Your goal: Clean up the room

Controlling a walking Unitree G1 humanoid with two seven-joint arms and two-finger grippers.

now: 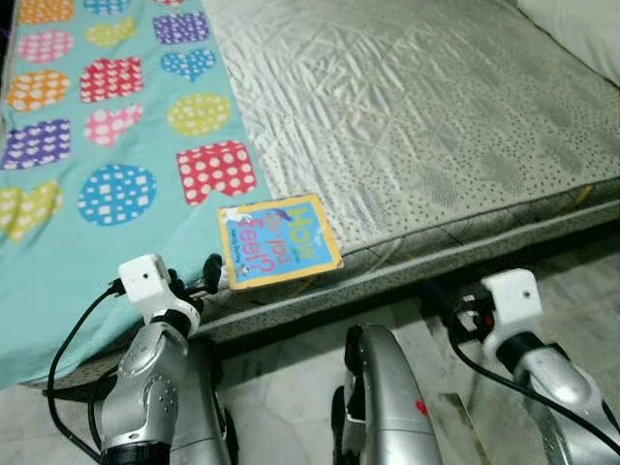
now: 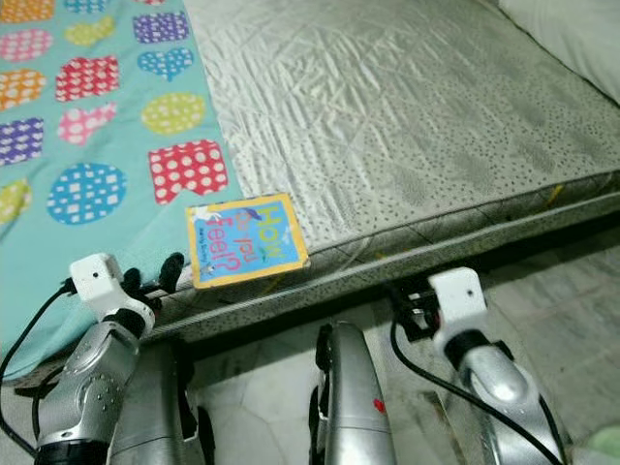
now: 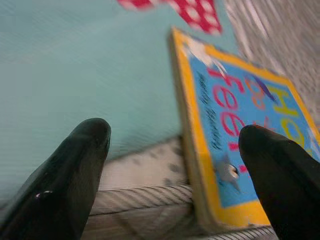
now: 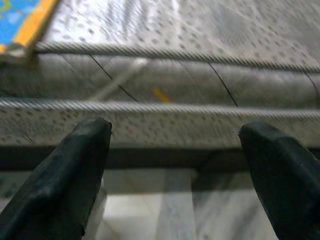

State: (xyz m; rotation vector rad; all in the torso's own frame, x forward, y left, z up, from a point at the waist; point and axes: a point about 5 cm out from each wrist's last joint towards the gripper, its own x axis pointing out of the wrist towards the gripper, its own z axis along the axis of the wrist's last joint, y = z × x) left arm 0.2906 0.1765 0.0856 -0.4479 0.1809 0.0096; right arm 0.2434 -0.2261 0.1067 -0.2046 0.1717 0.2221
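Apparently book (image 3: 240, 125) edge just beyond left jaws

Right gripper (image 4: 175, 175) fingers spread wide, facing the side of a grey speckled mattress (image 4: 200, 65) with corded piping along its edge. Corner of a yellow-bordered blue book (image 4: 22, 20) rests on the mattress top — pale tiled floor (image 4: 165, 210) below, dark gap beneath the mattress.
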